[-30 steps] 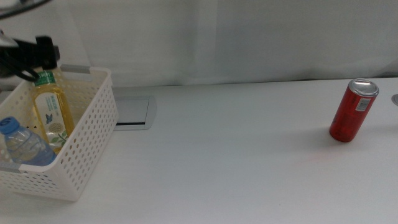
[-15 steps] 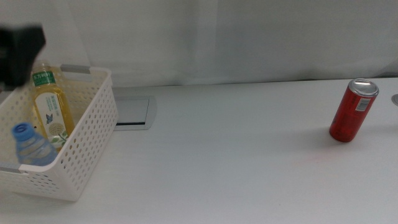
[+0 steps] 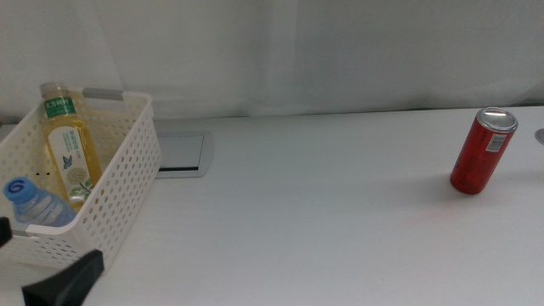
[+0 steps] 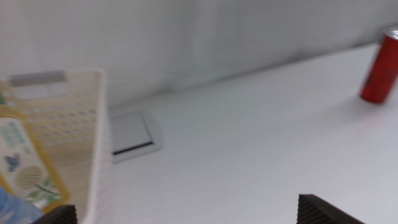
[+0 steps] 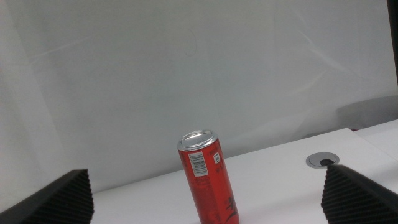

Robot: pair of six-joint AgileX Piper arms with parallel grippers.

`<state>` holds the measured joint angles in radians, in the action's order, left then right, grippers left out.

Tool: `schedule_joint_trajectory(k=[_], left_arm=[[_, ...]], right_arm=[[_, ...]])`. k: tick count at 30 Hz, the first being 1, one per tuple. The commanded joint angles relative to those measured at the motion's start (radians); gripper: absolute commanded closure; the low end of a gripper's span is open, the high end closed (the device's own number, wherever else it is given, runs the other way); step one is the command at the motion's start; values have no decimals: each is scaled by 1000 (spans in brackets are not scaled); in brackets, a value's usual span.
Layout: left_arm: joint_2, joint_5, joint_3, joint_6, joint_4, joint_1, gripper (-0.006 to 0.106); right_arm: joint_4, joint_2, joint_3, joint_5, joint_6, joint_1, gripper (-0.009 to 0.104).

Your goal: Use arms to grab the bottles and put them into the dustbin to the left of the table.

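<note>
Both bottles are inside the white dustbin (image 3: pixel 127 183) at the table's left. The yellow bottle (image 3: pixel 68 149) stands upright against the bin's far wall. Below it, the clear water bottle (image 3: pixel 34 204) with a blue cap lies tilted. My left gripper (image 4: pixel 186 210) is open and holds nothing. One of its dark fingers (image 3: pixel 64 286) shows at the bottom left corner of the middle view, in front of the bin. The left wrist view shows the dustbin (image 4: pixel 93 124) wall and the yellow bottle (image 4: pixel 25 155) label. My right gripper (image 5: pixel 207 186) is open, empty and out of the middle view.
A red can (image 3: pixel 482 151) stands upright at the table's right; the right wrist view faces this can (image 5: pixel 208 177). A grey-rimmed panel (image 3: pixel 180 154) lies just to the right of the bin. A round grommet (image 5: pixel 323 160) is set in the table beyond the can.
My left gripper was above the bin beside the yellow bottle's cap and has moved to the bottom left corner. The water bottle shifted a little inside the bin.
</note>
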<state>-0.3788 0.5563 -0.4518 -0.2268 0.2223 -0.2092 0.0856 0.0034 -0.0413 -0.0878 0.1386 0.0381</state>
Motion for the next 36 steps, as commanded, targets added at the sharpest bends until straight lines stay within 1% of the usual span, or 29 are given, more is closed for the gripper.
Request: schedule_joint_trajectory(k=[1,8,9,11,13,16,19,21,23,25,27,30,31,32,35,36], left_arm=[[6,13,9,-52,59,-20,8],[6,7,9,-52,57,-29,8],[6,3,9,-52,57,-29,8],[6,3,9,-48,57,-29,8],[6,3,9,-46,57,-29,8],[6,3,9,-46,57,-29,8],[6,3,9,-43,57,-29,8],[6,3,9,-43,57,-29,8],[6,3,9,-43,57,-29,8],[6,3,9,-43,57,-29,8],[6,3,9,-43,57,-29,8],[6,3,9,-43,57,-29,8],[6,3,9,-43,57,-29,8],[6,3,9,-43,55,-29,8],[6,3,9,-43,55,-29,8],[6,3,9,-43,55,-29,8]], right_arm=[[-2,-32,6,5,-7,-7,-8],[-2,-32,6,5,-7,-7,-8],[-2,-32,6,28,-7,-7,-8],[27,-32,6,42,22,-7,-8],[85,-32,6,50,79,-7,-8],[146,-32,6,50,131,-7,-8],[171,-32,6,41,162,-7,-8],[171,-32,0,16,168,-7,-8],[145,-32,-20,-30,168,-7,-8],[141,-29,-58,-77,168,-7,-8],[108,-12,-103,-117,168,-7,-8],[8,45,-200,-202,119,-7,-8],[-66,103,-283,-278,37,-7,-8],[-86,136,-323,-318,-17,-7,-8],[-94,236,-402,-378,-131,-7,-8],[-94,272,-417,-381,-139,-7,-8]])
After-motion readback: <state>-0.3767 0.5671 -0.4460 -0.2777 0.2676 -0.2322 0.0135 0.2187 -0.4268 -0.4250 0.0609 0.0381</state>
